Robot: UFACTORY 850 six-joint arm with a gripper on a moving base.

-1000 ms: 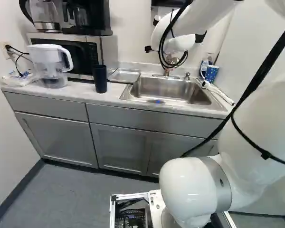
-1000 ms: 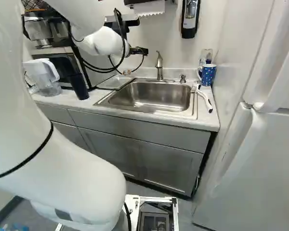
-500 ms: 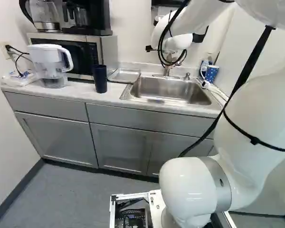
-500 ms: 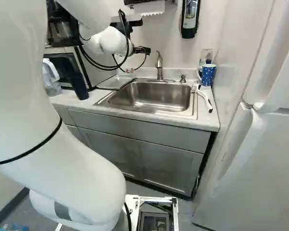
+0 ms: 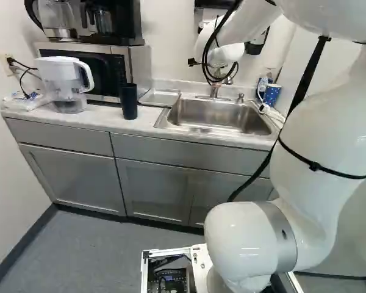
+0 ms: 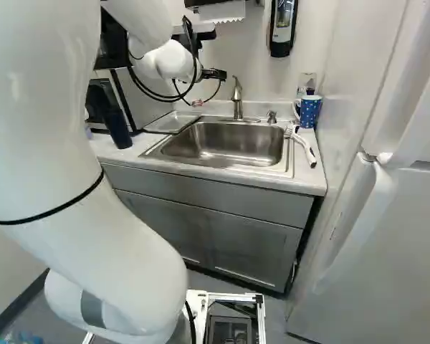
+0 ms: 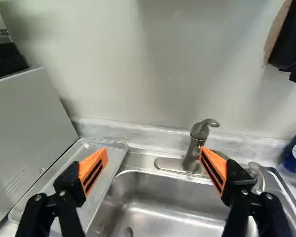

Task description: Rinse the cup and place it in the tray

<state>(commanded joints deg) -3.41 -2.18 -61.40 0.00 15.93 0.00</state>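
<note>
gripper [image 6: 213, 74] held open near faucet [image 6: 237, 102], dark blue cup [image 5: 129, 102] stood upright on counter [image 5: 100, 117] at nine o'clock from sink [image 5: 222, 116], metal tray [image 5: 160, 97] set between cup and sink

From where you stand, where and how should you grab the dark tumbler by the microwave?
I'd likely grip the dark tumbler mid-body, coming level from the front of the counter: it stands upright, tall and handleless, with the microwave close behind.

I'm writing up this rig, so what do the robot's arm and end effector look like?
Glossy white arm, rounded joints, a grey band low down, a black strap higher up, and black cables near the wrist. The end effector is black, two-fingered, with slotted orange pads.
</note>
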